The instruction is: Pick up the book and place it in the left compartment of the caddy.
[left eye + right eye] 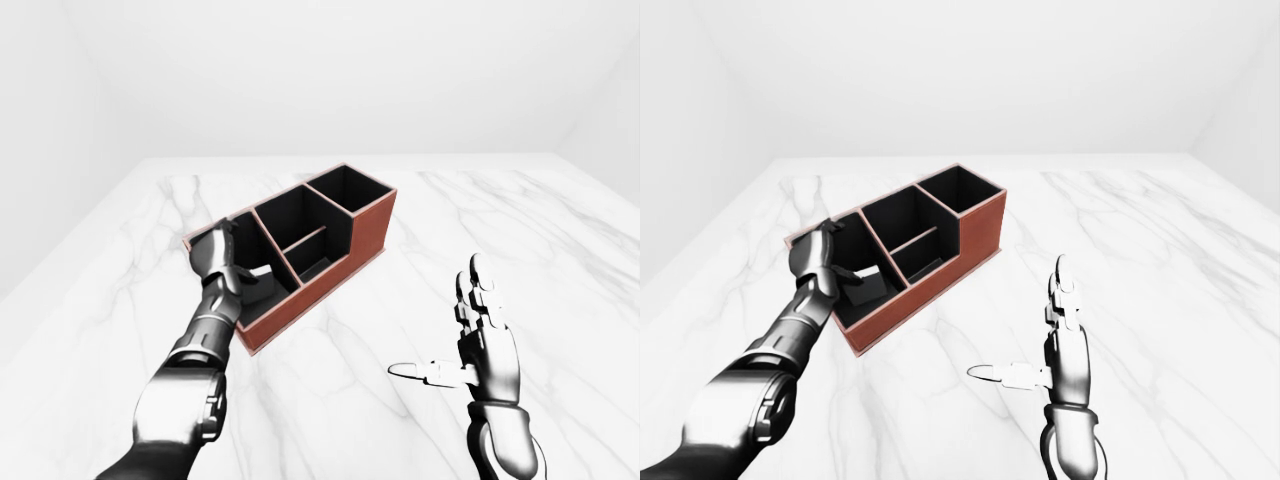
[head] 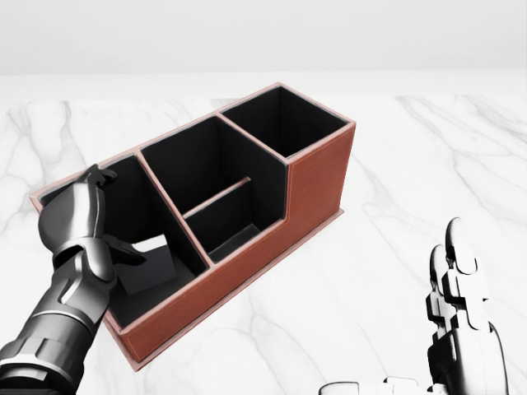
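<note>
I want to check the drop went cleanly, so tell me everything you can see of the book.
The book shows as a small dark grey slab with a white top edge and a flat plain cover, lying tilted inside the left compartment of the caddy, low against its dark interior. The left robot hand hovers just above and to the view's left, fingers open, apparently not gripping it. Its lower edge is in view, clear of the brown wall; no title or pages are discernible.
</note>
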Tool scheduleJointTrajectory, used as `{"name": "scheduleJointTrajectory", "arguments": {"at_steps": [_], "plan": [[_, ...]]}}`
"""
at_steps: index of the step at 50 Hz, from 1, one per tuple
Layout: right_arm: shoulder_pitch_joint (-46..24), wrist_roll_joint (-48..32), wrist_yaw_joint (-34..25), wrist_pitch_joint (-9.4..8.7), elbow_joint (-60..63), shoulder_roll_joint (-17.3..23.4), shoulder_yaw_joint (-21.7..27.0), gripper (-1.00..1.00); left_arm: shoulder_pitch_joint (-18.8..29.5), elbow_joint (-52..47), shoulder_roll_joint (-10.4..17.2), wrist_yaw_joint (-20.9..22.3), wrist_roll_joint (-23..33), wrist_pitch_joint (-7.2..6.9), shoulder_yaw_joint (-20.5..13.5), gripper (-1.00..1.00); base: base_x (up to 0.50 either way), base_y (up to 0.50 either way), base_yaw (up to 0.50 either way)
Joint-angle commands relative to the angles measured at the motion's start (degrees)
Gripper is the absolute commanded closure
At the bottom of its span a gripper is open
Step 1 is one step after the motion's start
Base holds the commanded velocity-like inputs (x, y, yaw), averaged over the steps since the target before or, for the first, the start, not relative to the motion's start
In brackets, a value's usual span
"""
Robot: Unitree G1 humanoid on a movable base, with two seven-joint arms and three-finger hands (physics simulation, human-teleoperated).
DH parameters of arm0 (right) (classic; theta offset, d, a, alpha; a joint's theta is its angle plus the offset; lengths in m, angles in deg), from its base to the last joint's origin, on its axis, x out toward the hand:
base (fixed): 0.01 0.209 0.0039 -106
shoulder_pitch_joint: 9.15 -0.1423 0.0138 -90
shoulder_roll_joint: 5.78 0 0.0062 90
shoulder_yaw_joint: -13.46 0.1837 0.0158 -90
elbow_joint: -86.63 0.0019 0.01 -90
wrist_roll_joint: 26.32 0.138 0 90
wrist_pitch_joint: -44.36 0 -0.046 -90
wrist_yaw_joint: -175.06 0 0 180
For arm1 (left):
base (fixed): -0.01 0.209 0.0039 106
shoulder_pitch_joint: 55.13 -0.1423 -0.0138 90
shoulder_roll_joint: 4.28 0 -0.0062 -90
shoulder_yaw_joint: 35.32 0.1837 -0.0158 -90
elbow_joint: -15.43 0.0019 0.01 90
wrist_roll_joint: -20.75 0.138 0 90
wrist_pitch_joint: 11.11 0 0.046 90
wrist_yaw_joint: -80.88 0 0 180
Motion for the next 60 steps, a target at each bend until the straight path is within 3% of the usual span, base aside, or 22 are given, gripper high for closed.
{"name": "scheduleJointTrajectory", "arguments": {"at_steps": [1, 16, 21, 24, 25, 26, 29, 32, 38, 47, 60], "plan": [[-0.2, -0.1, 0.0, -0.18, -0.1, 0.0, 0.0, -1.0, -0.1, 6.6, 0.9, 0.0, -6.8, 0.01, 5.6, -1.0, 0.0, 0.0, -0.01], [-0.1, -0.1, 0.1, 0.01, -0.2, 0.0, -0.1, -1.0, -1.1, 5.5, 0.7, 0.0, -6.3, 0.01, 5.8, -1.0, 0.01, 0.0, -0.01], [-0.2, -0.1, 0.1, 0.05, -0.3, 0.0, -0.1, -1.0, -4.4, -1.6, 0.4, 0.0, -5.6, 0.01, 6.3, -1.0, 0.0, 0.0, -0.01], [-0.1, -0.1, 0.1, 0.08, -0.3, 0.0, -0.1, -1.0, -10.7, -16.0, -0.1, 0.0, -2.8, 0.01, 7.2, -1.0, 0.0, 0.0, 0.0], [0.0, -0.1, 0.1, 0.18, -0.1, 0.0, -0.1, -1.0, -16.2, -27.9, -0.3, 1.0, 0.0, 0.01, 8.2, -1.0, 0.0, 0.0, -0.01], [0.0, -0.1, 0.1, 0.19, -0.1, 0.0, -0.1, -1.0, -17.3, -30.3, -0.6, 2.4, 1.5, 0.01, 8.0, -1.0, 0.0, 0.0, 0.0], [0.2, 0.1, 0.0, 0.41, -0.1, 0.0, 0.1, -1.0, -28.4, -53.4, -1.6, 11.5, 10.6, 0.01, 9.5, -1.0, 0.0, 0.0, 0.0], [0.2, 0.0, 0.0, 0.4, -0.1, 0.0, 0.0, -1.0, -34.5, -64.7, -3.5, 17.1, 17.6, 0.01, 9.1, -1.0, 0.0, 0.0, 0.0], [0.1, 0.0, 0.0, 0.34, -0.1, 0.0, 0.1, -1.0, -44.1, -80.8, -7.8, 21.8, 26.4, 0.01, 8.3, -1.0, 0.0, 0.0, 0.0], [0.3, 0.1, -0.1, 0.48, -0.1, 0.0, 0.1, -1.0, -49.4, -90.5, -10.9, 24.6, 31.2, 0.01, 6.9, -1.0, 0.0, 0.0, 0.0], [0.3, 0.0, 0.0, 0.29, 0.1, 0.0, -0.1, -1.0, -50.1, -89.1, -11.1, 22.9, 28.6, 0.01, 4.5, -1.0, 0.0, 0.0, 0.0]]}}
